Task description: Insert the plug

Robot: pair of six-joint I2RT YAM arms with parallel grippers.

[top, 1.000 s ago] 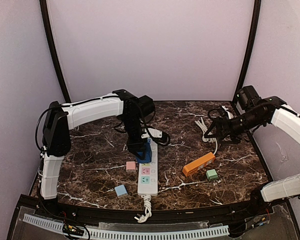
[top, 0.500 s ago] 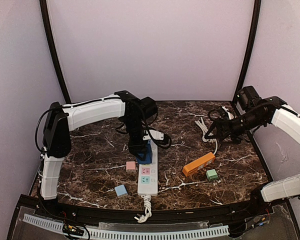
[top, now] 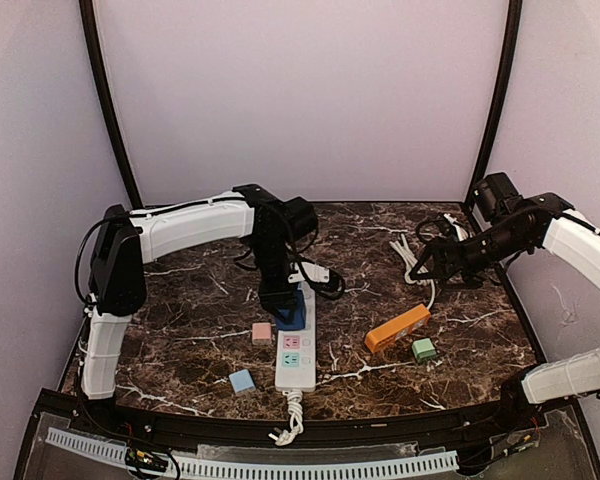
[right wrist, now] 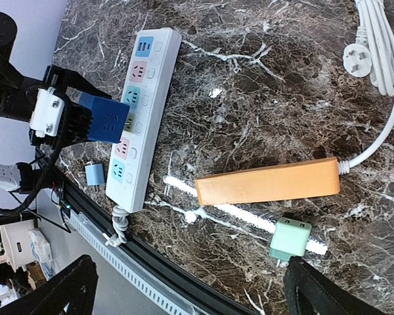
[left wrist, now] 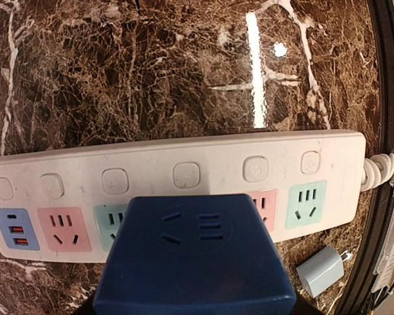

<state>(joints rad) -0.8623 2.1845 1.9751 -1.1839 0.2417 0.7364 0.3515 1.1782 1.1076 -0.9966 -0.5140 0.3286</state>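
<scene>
Marble top (top: 180, 300), plug (left wrist: 194, 256) between left jaws

The table (top: 200, 300) is dark brown with white wiggly lines. The power strip (left wrist: 184, 154) is white with pink, green and blue squares. The plug (left wrist: 194, 262) is dark blue. The box (right wrist: 266, 184) is orange.

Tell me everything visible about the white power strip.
The power strip is a long white plastic bar lying flat on the marble table, its length running away from the arms. Its upper face holds a blue USB panel and a row of pink and teal sockets, each with a square button alongside. A white cord leaves its near end, bundled. The blue plug, held by the left gripper, covers the middle sockets; whether it is seated cannot be told.
</scene>
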